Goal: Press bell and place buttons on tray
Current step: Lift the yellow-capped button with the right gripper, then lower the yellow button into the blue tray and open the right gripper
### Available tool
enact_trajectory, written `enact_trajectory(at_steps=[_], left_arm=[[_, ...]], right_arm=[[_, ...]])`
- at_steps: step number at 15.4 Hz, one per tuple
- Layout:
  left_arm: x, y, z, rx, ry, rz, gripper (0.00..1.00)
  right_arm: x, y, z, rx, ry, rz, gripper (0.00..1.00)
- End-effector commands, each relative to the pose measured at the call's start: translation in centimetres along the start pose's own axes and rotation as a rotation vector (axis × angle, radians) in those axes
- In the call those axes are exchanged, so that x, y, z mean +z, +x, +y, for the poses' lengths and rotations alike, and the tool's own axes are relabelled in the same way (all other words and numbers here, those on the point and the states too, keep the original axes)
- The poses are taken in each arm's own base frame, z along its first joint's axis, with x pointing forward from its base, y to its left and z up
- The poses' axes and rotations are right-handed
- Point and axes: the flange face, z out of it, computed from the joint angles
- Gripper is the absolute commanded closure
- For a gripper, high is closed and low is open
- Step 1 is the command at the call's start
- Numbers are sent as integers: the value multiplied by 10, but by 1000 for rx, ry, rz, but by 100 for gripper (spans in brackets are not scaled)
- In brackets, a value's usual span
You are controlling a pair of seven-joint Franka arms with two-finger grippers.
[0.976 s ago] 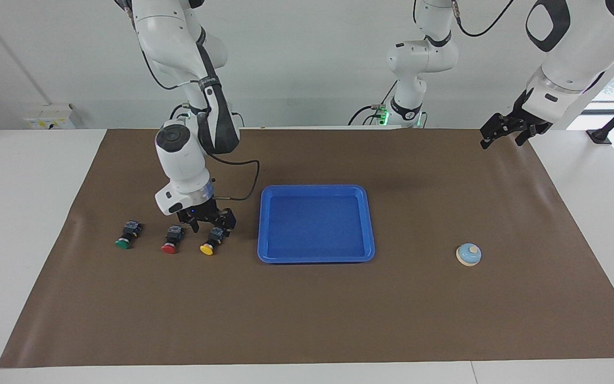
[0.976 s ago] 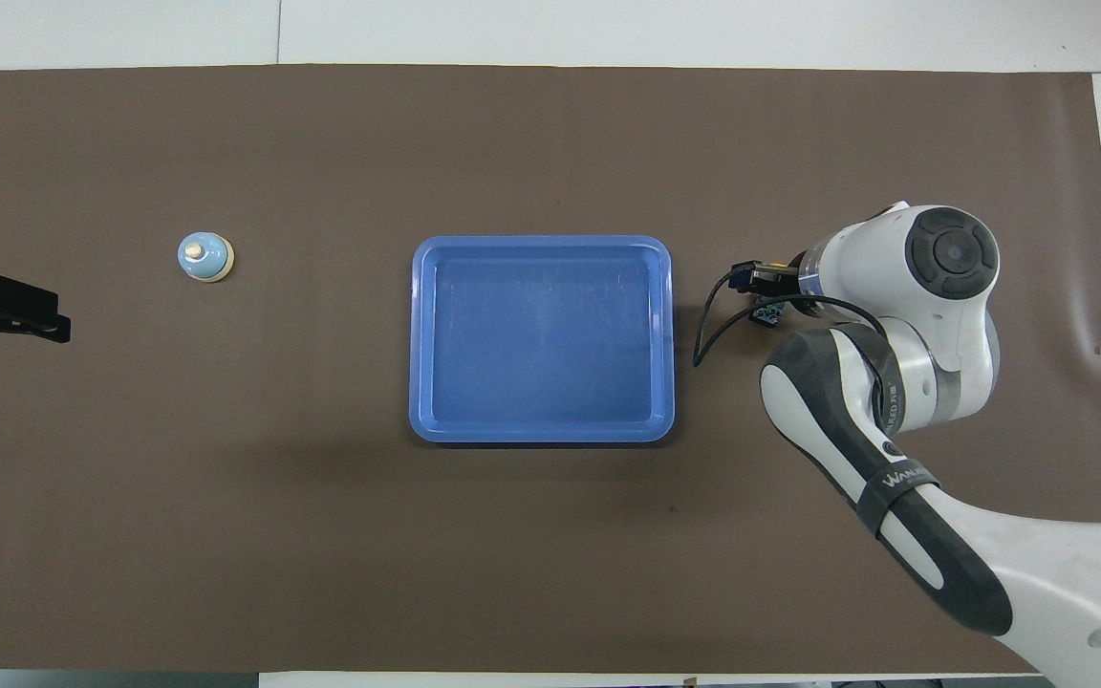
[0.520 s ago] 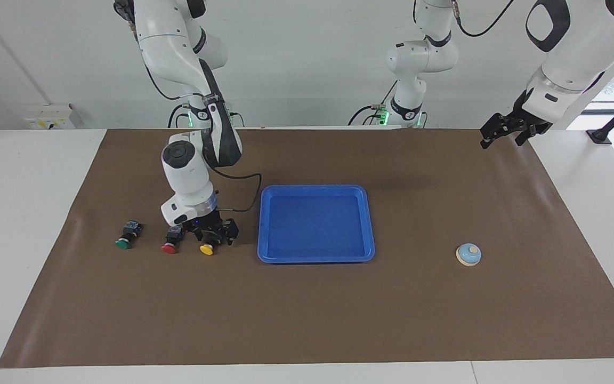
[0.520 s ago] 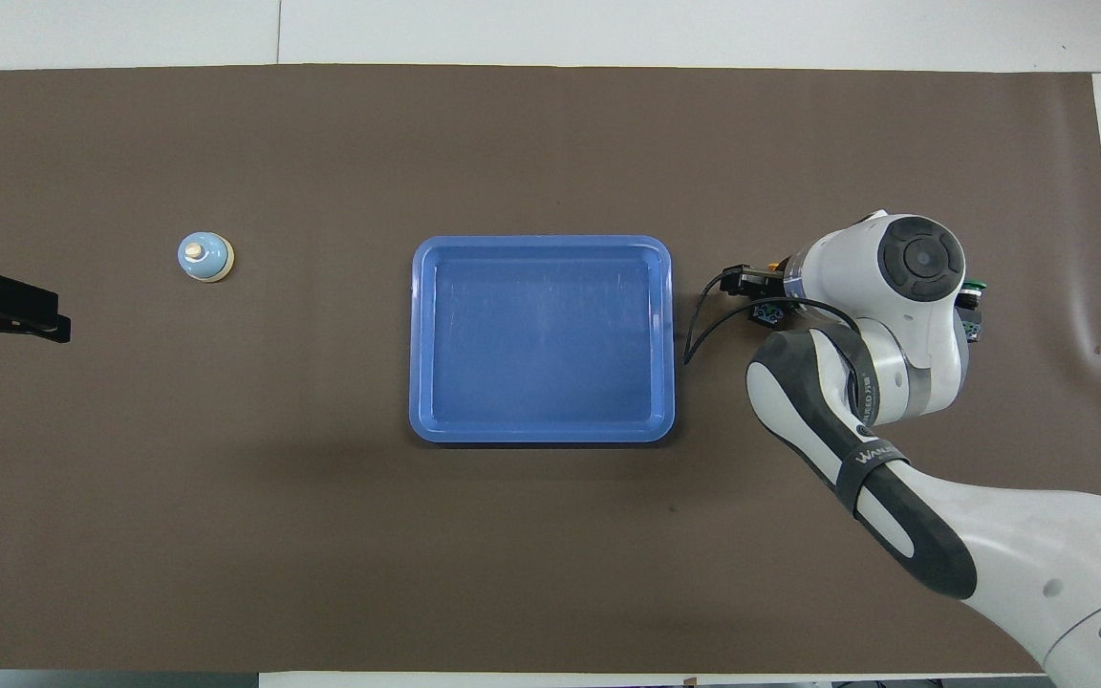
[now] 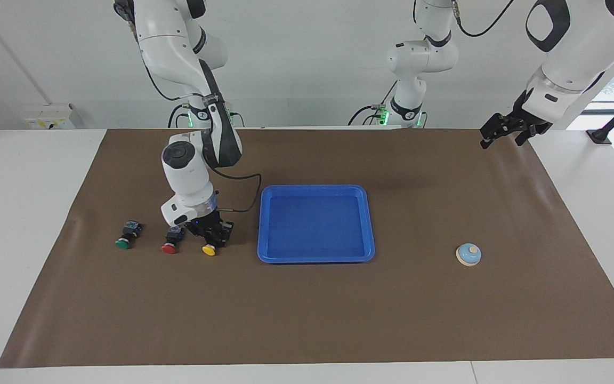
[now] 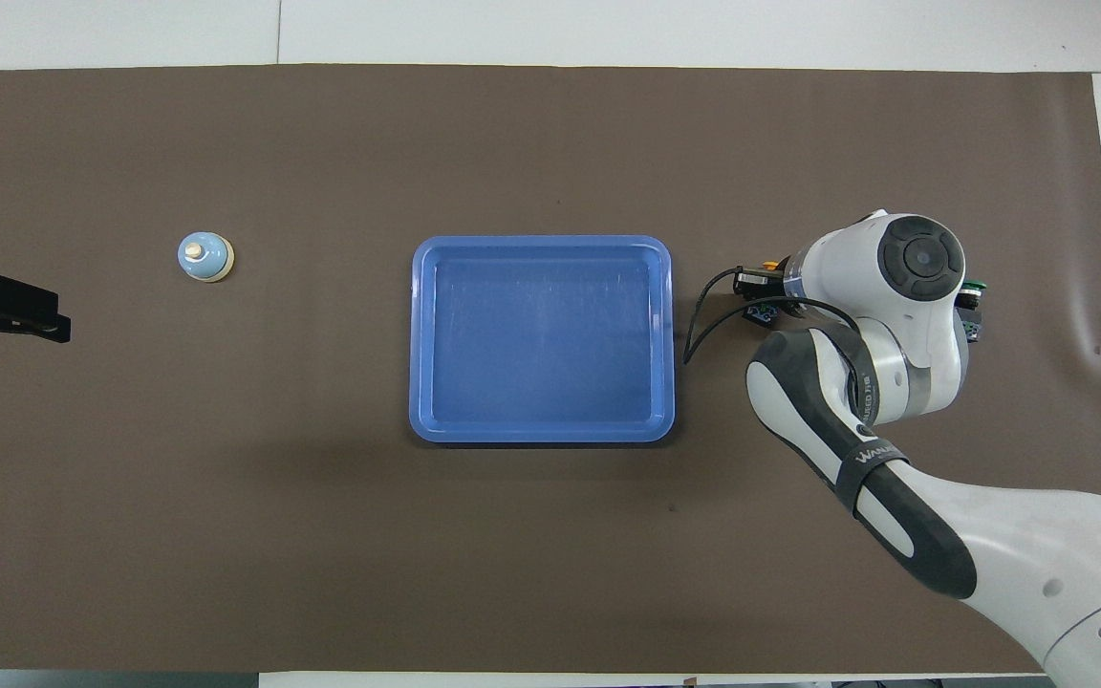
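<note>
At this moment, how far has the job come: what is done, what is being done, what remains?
Nothing shows as done: the tray is empty. Whether the bell was pressed cannot be told. In hand: the right gripper is down at the yellow button, fingers on either side of its body. Left: the yellow, red button and green button go onto the tray. The left gripper waits.

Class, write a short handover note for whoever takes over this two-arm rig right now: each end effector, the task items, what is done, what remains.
Right end effector: down at the yellow button, fingers around its body.
Left end effector: waiting in the air over the mat's edge at the left arm's end.
Red button and green button lie on the mat in line with the yellow one.
Tray: empty, mid-table.
Bell: toward the left arm's end.
Done: no button placed.
Left: three buttons into the tray; bell press unconfirmed.
</note>
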Motion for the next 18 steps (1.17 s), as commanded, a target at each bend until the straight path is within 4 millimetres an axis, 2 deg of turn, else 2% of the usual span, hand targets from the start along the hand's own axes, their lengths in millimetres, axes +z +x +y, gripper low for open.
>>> enact_trajectory(at_steps=[1, 3, 6, 8, 9, 10, 12, 15, 18], left_arm=[[-3, -7, -1, -11, -9, 8, 0], [-2, -6, -1, -11, -9, 6, 0], [-3, -7, -1, -11, -9, 8, 0], [-3, -7, -1, -11, -9, 8, 0], [-3, -7, -1, -11, -9, 8, 0], [-3, -7, -1, -11, -9, 8, 0], [-3, -7, -1, -11, -9, 8, 0], [-3, -7, -1, -11, -9, 8, 0], [-3, -7, -1, -11, -9, 8, 0]], right_arm=[[-6, 5, -2, 8, 8, 6, 100], [-27, 18, -11, 0, 1, -10, 100], [-78, 39, -32, -23, -14, -51, 100], [-93, 23, -73, -99, -10, -64, 100], [-95, 8, -99, -138, -6, -71, 100], [-97, -1, -116, -158, 2, -74, 100], [-96, -14, -135, -165, 8, -80, 100], [-82, -44, -169, -185, 5, -96, 100], [-49, -74, -183, -214, 10, -93, 100]])
